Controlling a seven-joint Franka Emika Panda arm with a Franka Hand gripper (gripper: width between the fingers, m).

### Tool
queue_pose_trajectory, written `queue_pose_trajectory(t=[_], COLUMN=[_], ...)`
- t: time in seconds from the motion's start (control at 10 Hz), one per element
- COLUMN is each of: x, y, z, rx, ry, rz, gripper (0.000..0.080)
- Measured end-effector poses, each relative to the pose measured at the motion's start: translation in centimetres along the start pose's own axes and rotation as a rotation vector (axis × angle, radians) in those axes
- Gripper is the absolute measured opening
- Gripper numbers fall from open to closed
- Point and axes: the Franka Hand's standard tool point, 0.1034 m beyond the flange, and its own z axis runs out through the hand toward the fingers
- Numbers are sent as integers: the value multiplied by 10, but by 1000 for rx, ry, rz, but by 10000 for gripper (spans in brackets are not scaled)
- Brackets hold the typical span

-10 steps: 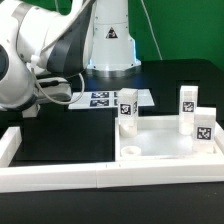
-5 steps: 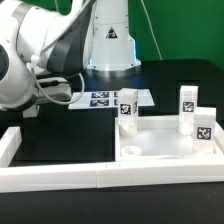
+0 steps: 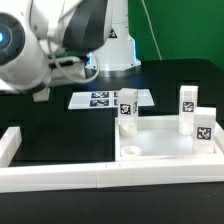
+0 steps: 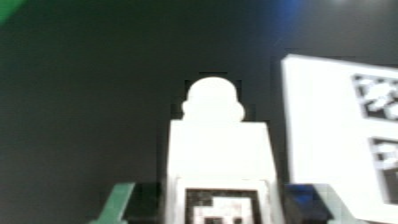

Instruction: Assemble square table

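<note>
The wrist view is showing a white leg [image 4: 217, 150] standing between the fingers [image 4: 121, 205] of the tool [image 4: 231, 205], a tag on its lower face and a rounded peg on its end; the fingers are sitting tight against both sides, so the tool is closed on that leg; behind it the marker board [image 4: 347, 110] is lying flat on the dark worktop [image 4: 89, 90]. In the exterior view the arm [image 3: 60, 45] is filling the upper left of that view, and the tool itself is hidden there; the tabletop [image 3: 165, 140] is resting against the white border wall [image 3: 100, 180] toward the exterior view's right, with one fitted leg [image 3: 127, 108] standing at its far-left corner and what look like two more tagged legs [image 3: 190, 110] at its far right. The step in hand, as I'm reading it, is carrying a further leg across to the tabletop; three corners seem taken, so the near-left socket [image 3: 130, 152] is looking like the free one; the next move is calling for travel over to that corner, lining the peg up above the socket, lowering it straight in, and then turning or pressing it home; whether the peg is pointing the right way for that, I cannot tell.
</note>
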Motion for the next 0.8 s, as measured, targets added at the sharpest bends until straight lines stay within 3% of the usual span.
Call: queue_pose_trajectory(t=[0.2, 0.5, 0.6, 0.7, 0.8], x=[-17, -14, -9, -3, 1], y=[-12, -9, -10, -21, -37], z=[-47, -50, -55, -61, -85], rx=[-4, -15, -17, 20, 37], ry=[-7, 37, 106, 162, 260], rz=[-2, -5, -7, 1, 16], gripper=[285, 287, 287, 287, 287])
